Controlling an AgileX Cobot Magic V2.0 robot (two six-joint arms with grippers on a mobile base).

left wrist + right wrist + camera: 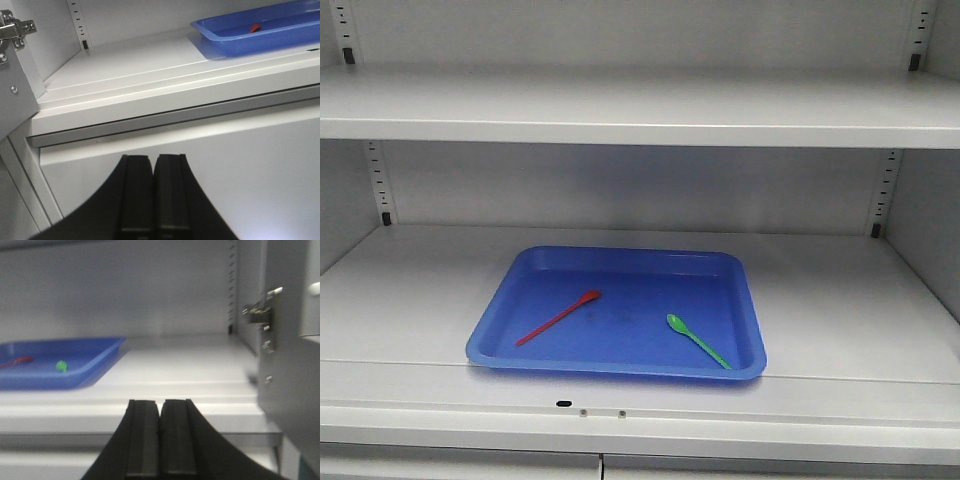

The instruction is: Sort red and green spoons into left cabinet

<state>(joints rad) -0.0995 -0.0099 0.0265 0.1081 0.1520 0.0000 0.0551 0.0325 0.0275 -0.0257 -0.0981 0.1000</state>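
A red spoon point(560, 317) lies slanted in the left half of a blue tray point(620, 262), and a green spoon point(698, 341) lies slanted in its right half. The tray rests on the lower shelf point(410, 290) of the light-grey left cabinet point(640, 180). Neither gripper shows in the front view. In the left wrist view my left gripper point(152, 160) is shut with nothing in it, below the shelf's front edge, with the tray point(225, 42) far up right. My right gripper point(160, 404) is shut and empty too, low before the shelf; the tray point(95, 367) with the green spoon point(62, 365) sits to its left.
An upper shelf point(640, 105) spans the cabinet above the tray. Slotted rails point(885, 190) run up the back corners. An open door with a metal hinge point(12, 30) stands at the left, another door with a hinge point(260, 312) at the right.
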